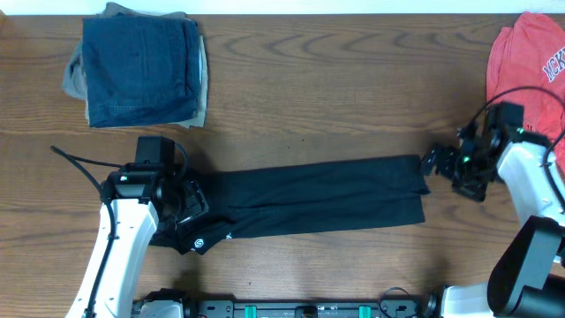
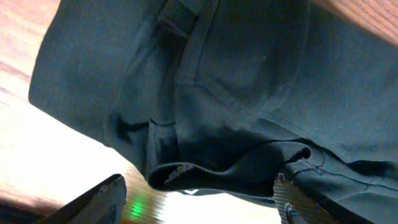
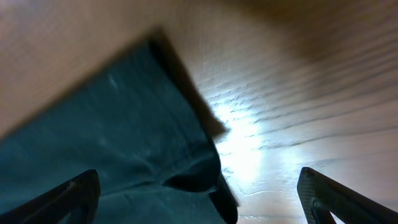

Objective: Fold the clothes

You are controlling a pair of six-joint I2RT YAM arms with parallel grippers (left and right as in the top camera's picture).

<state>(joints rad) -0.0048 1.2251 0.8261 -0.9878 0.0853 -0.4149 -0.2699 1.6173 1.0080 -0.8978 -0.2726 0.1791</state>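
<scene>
My black clothes [image 1: 309, 201] lie flat, folded into one long thin strip. It runs from 9 o'clock to 3 o'clock, just on the 6 o'clock side of the middle. The 9 o'clock end is bunched and shows a small round white logo [image 1: 199, 240].

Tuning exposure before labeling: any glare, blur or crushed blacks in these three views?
Overhead: sharp and evenly lit, but the garment reads near-flat black. Left wrist: seams visible, table blown out lower left, green glow at the bottom edge. Right wrist: soft throughout, strong glare on the wood at centre, fingers only dark silhouettes.
</scene>
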